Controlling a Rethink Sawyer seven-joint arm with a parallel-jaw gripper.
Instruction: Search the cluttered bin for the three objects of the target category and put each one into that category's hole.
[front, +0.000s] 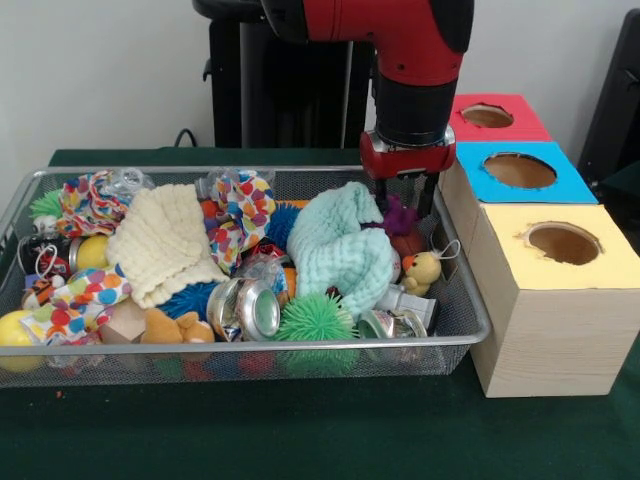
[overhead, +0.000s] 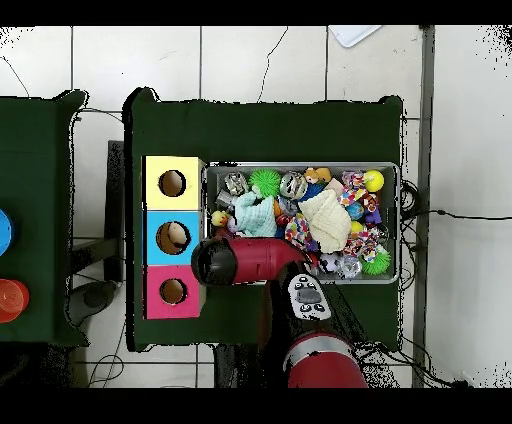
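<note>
The red-and-black end effector (front: 405, 192), fingers apart and empty, hangs over the silver wire-mesh bin's (front: 455, 343) far corner by the boxes; the small yellow plush duckling (front: 424, 271) sits just nearer the camera, below it.

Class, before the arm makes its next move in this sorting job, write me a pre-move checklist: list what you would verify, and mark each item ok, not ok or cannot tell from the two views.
1. Gripper inside the bin, at the end beside the boxes: ok.
2. Gripper holding anything: cannot tell; its tips are hidden among the toys.
3. Yellow duckling in plain sight against the bin's wall by the boxes: ok.
4. Orange-brown bear exposed at the front rim: ok.
5. Tiger located: not ok; not clearly visible among the clutter.
6. Red-surround hole unobstructed: ok.
</note>
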